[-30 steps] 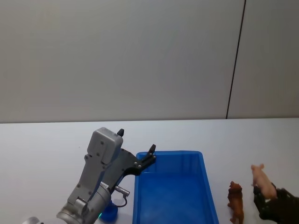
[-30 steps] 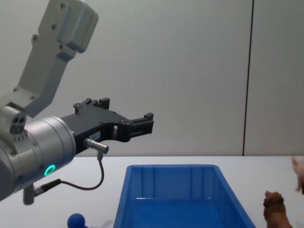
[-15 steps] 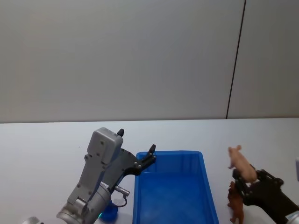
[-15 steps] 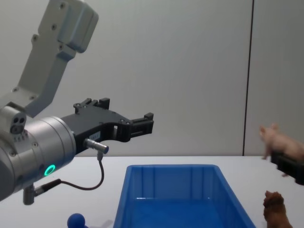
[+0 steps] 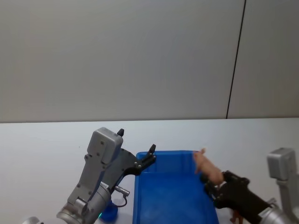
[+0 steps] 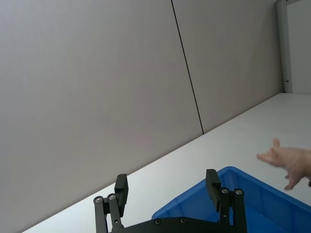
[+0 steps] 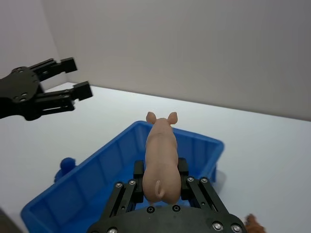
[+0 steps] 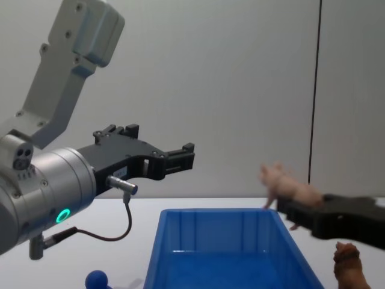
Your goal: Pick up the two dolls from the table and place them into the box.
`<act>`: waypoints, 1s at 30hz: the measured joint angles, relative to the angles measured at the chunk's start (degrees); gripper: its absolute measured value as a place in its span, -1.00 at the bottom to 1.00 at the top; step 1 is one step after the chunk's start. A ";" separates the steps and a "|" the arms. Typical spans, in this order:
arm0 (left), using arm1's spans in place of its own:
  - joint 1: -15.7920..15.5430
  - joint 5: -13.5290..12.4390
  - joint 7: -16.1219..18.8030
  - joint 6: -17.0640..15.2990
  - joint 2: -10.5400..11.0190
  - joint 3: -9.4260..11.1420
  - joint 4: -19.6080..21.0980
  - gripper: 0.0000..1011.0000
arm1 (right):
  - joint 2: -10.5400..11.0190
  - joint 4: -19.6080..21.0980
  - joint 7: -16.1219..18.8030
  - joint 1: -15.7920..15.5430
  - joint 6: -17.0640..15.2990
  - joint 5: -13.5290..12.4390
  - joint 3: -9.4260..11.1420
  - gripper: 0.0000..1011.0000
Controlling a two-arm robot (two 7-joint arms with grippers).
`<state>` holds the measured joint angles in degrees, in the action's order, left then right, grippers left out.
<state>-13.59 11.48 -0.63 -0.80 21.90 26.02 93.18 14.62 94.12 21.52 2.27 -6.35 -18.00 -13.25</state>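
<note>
Pink pig doll [image 5: 207, 169] hangs in the air above the right rim of the blue box [image 5: 170, 152]. It is clamped at its hindquarters between the fingers of the right tool [image 5: 212, 183], which reaches in from the lower right of the head view, and its snout points toward the upper left of that frame. In the chest view, the pig shows right of centre, above the box's far right corner. The left tool [image 8: 157, 139] hovers left of centre, above the box's left rim, its fingers spread apart and holding nothing. A brown toy animal [image 8: 349, 268] stands on the white surface [image 5: 42, 149] in the lower right corner of the chest view, just beside the box. A dark-blue toy with a ball-shaped top [image 8: 96, 280] sits on the surface at lower left, near the box's left wall.
</note>
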 joint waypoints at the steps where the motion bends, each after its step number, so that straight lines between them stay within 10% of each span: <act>1: 0.00 0.00 0.00 0.00 0.00 0.00 0.00 0.99 | -0.28 -0.57 0.55 0.38 -0.15 -0.02 -0.20 -0.25; 7: 0.00 0.00 0.00 0.00 0.00 0.00 0.00 0.99 | -1.97 -4.30 3.92 2.73 -0.92 -0.03 -1.35 -0.22; 14: 0.00 0.00 0.00 0.00 0.00 0.00 0.00 0.99 | -3.19 -7.23 5.69 4.49 -1.47 0.10 -2.27 0.26; 30: 0.00 0.00 0.00 0.00 0.00 0.00 0.00 0.99 | -2.06 -5.32 2.56 2.59 1.10 1.11 -2.32 0.98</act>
<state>-13.59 11.48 -0.62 -0.80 21.90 26.02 93.18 12.56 88.80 24.08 4.86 -5.25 -16.89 -15.57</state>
